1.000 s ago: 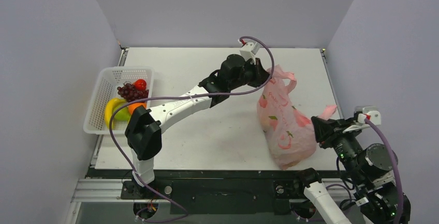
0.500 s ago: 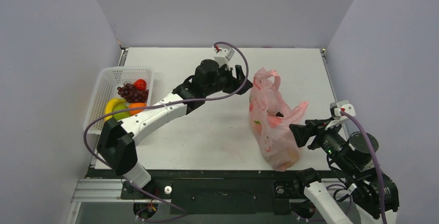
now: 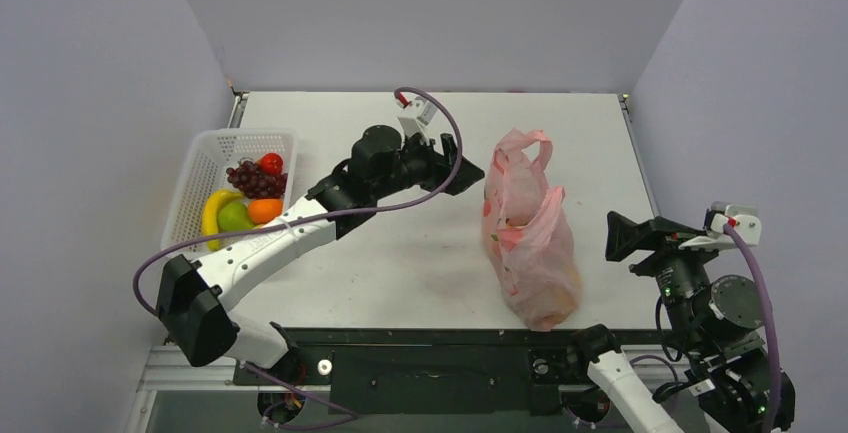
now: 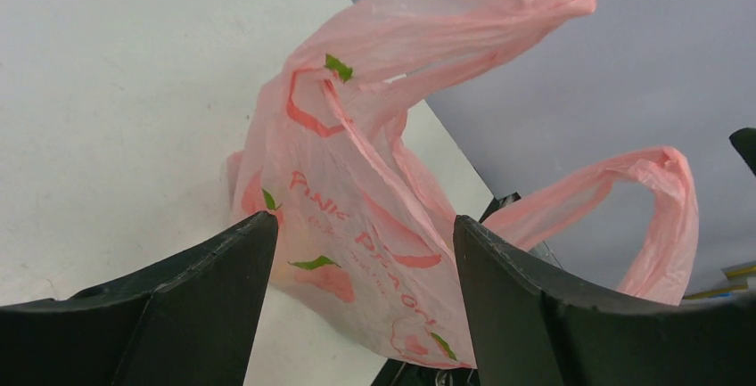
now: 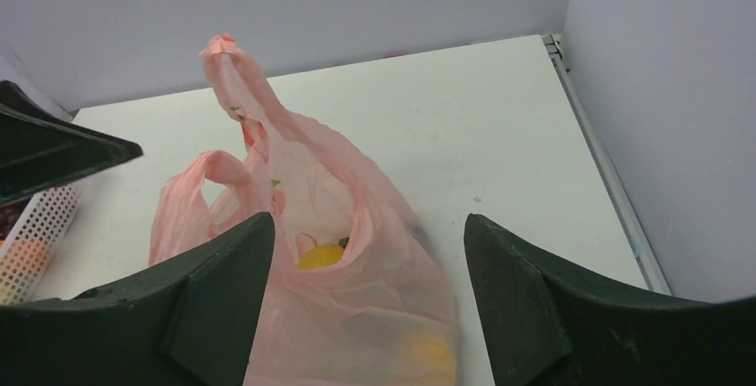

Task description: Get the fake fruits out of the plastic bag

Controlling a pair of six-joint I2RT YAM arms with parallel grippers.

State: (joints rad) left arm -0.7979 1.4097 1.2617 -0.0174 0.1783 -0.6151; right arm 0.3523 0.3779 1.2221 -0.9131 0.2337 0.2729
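The pink plastic bag (image 3: 525, 238) slumps on the table right of centre, its loop handles standing up and nothing holding it. Through its mouth the right wrist view shows a yellow fruit (image 5: 321, 255), and a second yellow one (image 5: 430, 350) shows through the film lower down. My left gripper (image 3: 462, 175) hangs open just left of the bag (image 4: 357, 181), apart from it. My right gripper (image 3: 622, 236) is open too, to the bag's right and above it (image 5: 357, 315). Grapes (image 3: 252, 178), a red fruit (image 3: 270, 162), a banana (image 3: 212, 211), a green fruit (image 3: 236, 218) and an orange (image 3: 264, 209) lie in the basket.
The white mesh basket (image 3: 205, 153) stands at the table's left edge. Bare table (image 3: 400, 263) stretches between basket and bag. Purple walls close in the left, back and right sides; the table's right edge (image 3: 640, 173) runs close behind the bag.
Both grippers have opened and let go of the bag's handles. The left arm drew back leftward, the right arm back to the right, and the bag settled narrower on the table.
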